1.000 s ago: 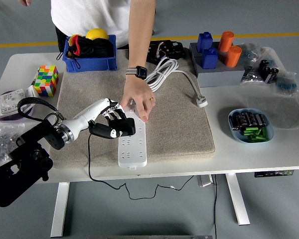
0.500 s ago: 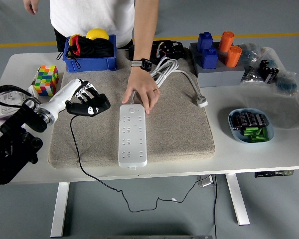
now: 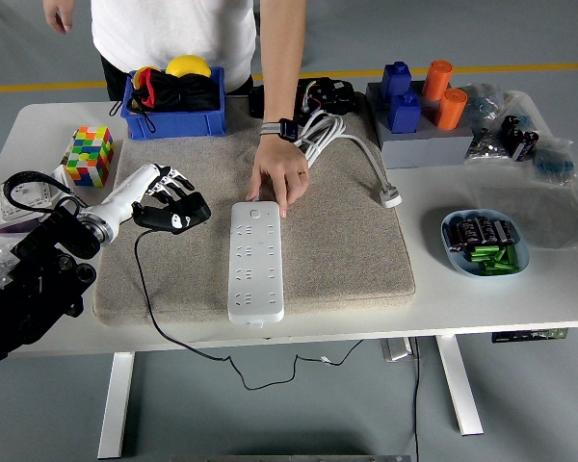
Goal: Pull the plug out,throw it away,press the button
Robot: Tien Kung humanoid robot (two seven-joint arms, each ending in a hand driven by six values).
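Observation:
A white power strip (image 3: 256,261) lies lengthwise on a beige mat (image 3: 347,250), with no plug in its sockets. My left hand (image 3: 169,204) is shut on a black plug (image 3: 181,216), held left of the strip above the mat's left part. The plug's thin black cord (image 3: 152,298) hangs down over the table's front edge. A person's hand (image 3: 277,176) rests on the mat at the strip's far end, fingertips at its top right corner. My right hand is out of view.
A Rubik's cube (image 3: 89,155) and a blue bin (image 3: 174,96) stand at the back left. A coiled white cable (image 3: 320,135) lies on the back of the mat. Blue and orange blocks (image 3: 419,96) stand at the back right. A blue dish of batteries (image 3: 485,243) sits right.
My left hand pulled the black plug out of the strip and carried it left, then came slightly back right. The person's hand drew back toward the strip's far end.

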